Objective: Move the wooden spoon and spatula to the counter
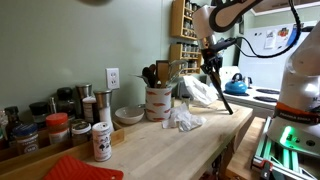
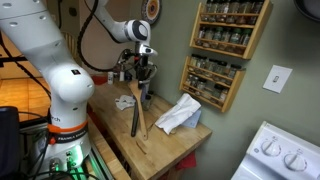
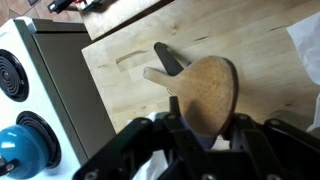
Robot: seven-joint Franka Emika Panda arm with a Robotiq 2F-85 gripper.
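My gripper (image 1: 210, 58) (image 2: 143, 72) (image 3: 205, 135) is opening around two utensils together, held above the butcher-block counter (image 1: 205, 140) (image 2: 170, 152) (image 3: 250, 40). The wooden spoon (image 3: 212, 88) (image 2: 141, 135) hangs down from the jaws, and in the wrist view its broad pale end fills the middle. The dark spatula (image 1: 222, 92) (image 2: 135, 115) (image 3: 168, 58) hangs beside it, partly hidden behind the spoon. Their lower ends are close to the counter; I cannot tell whether they touch it. A bluish bit shows between the fingers.
A cream crock (image 1: 157, 100) with other utensils stands by the wall. A crumpled white cloth (image 1: 183, 118) (image 2: 178, 115) lies on the counter. Spice racks (image 2: 225, 40) hang on the wall. The white stove (image 3: 30, 95) with a blue kettle (image 3: 15, 150) adjoins the counter. Spice jars (image 1: 55, 128) and a bowl (image 1: 128, 114) are there too.
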